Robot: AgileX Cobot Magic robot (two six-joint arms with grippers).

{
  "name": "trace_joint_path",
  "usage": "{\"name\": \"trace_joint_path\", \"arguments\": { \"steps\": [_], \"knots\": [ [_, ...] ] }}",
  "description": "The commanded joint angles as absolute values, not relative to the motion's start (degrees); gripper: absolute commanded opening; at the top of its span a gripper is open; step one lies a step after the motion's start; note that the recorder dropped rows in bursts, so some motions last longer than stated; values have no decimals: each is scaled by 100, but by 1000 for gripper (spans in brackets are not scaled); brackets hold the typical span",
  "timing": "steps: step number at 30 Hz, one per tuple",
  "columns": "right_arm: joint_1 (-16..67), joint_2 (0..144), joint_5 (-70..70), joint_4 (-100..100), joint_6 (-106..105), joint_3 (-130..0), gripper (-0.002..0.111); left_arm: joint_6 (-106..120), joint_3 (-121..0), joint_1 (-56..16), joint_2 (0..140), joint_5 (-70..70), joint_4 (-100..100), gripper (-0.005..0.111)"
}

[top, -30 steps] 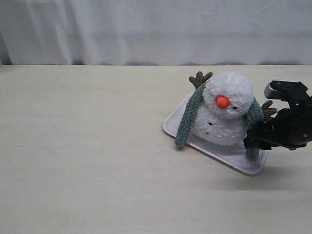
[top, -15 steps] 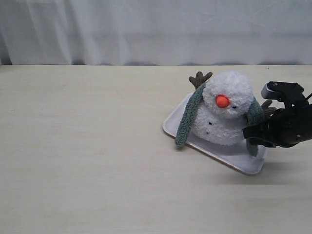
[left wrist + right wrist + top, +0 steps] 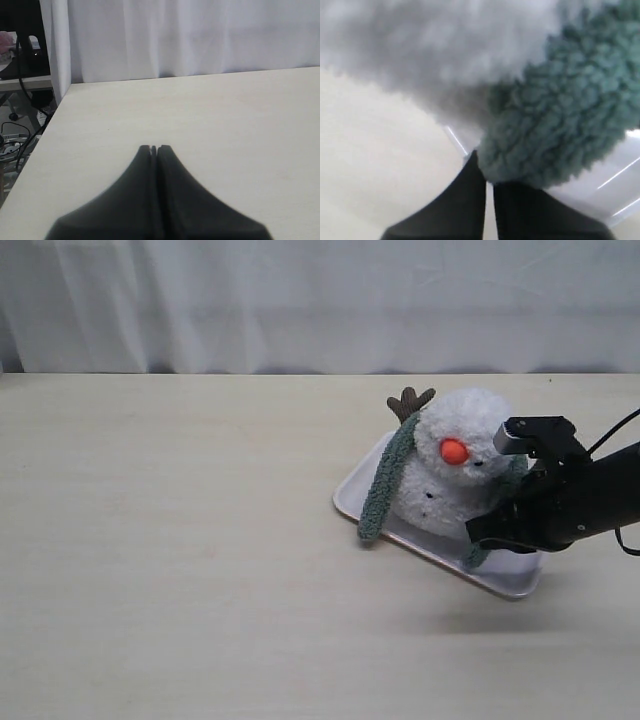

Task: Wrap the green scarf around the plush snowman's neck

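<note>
The plush snowman sits on a white tray, its orange nose facing front. The green scarf lies over the snowman's neck from behind. One end hangs down the left side onto the tray's edge. My right gripper is shut on the other end and holds it in front of the body's lower right. In the right wrist view the fuzzy scarf sits at that gripper's tips, under the snowman's white fur. My left gripper is shut over bare table, holding nothing.
A brown twig arm sticks up behind the snowman's left shoulder. A white curtain hangs along the table's far edge. In the left wrist view the table's side edge drops to cables and a desk.
My right gripper moved left and closed on the scarf's right end, and that end now hangs a little further left in front of the snowman's body.
</note>
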State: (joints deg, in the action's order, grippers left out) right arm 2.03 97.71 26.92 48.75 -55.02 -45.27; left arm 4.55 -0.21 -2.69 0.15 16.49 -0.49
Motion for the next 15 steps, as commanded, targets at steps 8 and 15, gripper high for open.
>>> {"name": "trace_joint_path", "arguments": {
  "steps": [8, 15],
  "knots": [
    [220, 9329, 3790, 4900, -5118, -4496, 4, 420, 0, -268, 0, 1579, -50, 0],
    [220, 9340, 3366, 4900, -5154, -4079, 4, 420, 0, -268, 0, 1579, -50, 0]
  ]
}}
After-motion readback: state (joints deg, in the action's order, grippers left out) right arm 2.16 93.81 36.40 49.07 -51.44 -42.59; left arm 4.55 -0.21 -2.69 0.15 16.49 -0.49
